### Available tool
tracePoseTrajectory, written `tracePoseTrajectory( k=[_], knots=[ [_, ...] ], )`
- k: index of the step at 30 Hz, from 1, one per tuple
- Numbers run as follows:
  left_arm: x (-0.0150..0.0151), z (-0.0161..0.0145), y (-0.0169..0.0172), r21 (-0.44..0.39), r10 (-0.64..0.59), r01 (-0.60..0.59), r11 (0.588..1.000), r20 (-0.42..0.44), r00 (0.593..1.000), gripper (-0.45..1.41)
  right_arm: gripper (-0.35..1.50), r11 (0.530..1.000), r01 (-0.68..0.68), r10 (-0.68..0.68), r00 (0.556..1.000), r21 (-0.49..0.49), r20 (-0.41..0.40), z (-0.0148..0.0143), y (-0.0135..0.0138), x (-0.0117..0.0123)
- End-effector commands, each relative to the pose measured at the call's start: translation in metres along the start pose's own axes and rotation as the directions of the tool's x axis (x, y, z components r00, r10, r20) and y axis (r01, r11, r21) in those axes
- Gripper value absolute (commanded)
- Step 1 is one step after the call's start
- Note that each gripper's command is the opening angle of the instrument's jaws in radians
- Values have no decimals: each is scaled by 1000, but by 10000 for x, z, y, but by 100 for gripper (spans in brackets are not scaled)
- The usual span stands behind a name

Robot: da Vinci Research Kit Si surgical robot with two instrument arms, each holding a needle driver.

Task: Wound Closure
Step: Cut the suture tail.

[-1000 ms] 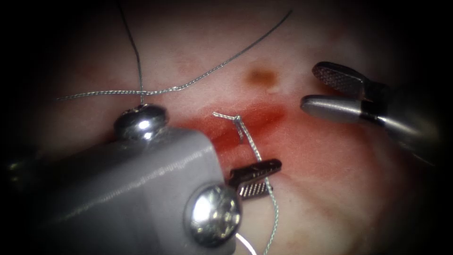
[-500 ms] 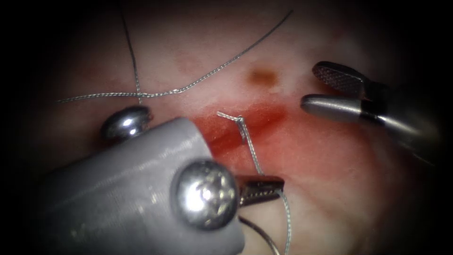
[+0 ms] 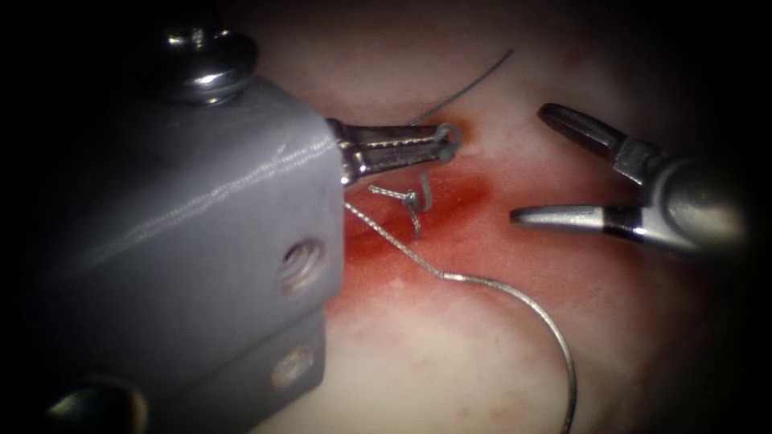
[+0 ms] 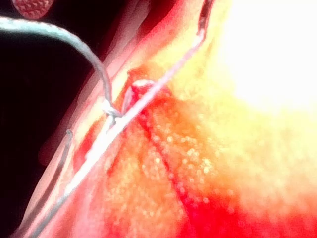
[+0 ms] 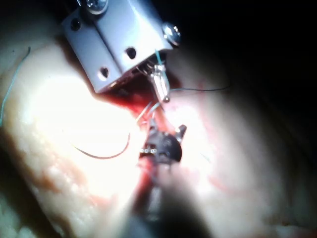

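Presently: left tool point(image 3: 418, 149), jaws together, clamped on thread point(image 3: 515, 293) near the tips, just above the knot point(image 3: 410, 197) at the cut point(image 3: 418, 213); thread hooked round the jaw tips, down to the knot. Right tool point(image 3: 540, 165), jaws wide apart, holding nothing, poised right of the cut, well clear of the knot. Knot seated in red fluid point(image 3: 466, 201) on tissue point(image 3: 450, 362); short cut end jutting left of it. Long strand running from beneath the left jaws, past the knot, to the curved needle, which arcs down and right across pale tissue. Second thin strand behind the left tips, trailing up and right. Needle: at the end of the long strand. Risks, by judgement: grip so close to the knot could load it and tear the cut's edge; slack long strand could snag on the open right jaws. Change against a second ago: left tool up from below the knot to above it, jaws shut instead of parted; right tool rolled, otherwise near the same spot; crossing strands at upper left gone from sight.
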Motion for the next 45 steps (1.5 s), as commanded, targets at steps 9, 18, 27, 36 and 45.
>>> tracePoseTrajectory(
  k=[9,18,27,36,45],
  knots=[
    [-10,2,13,-53,-75,75,996,4,997,-45,76,993,-20,19,1000,116,9,48,-14,16],
    [-10,0,13,-40,-87,87,995,3,996,-45,86,989,-89,90,996,114,-2,76,-17,33],
    [-12,-1,10,-24,-88,88,996,2,996,-45,94,981,-178,177,984,76,14,89,-3,32],
    [-13,0,8,-23,-95,95,995,2,995,-45,98,982,-187,187,982,37,17,115,-15,26],
    [-14,1,6,-25,-120,120,992,2,993,-45,93,982,-186,185,983,27,18,121,-15,25]
  ],
)
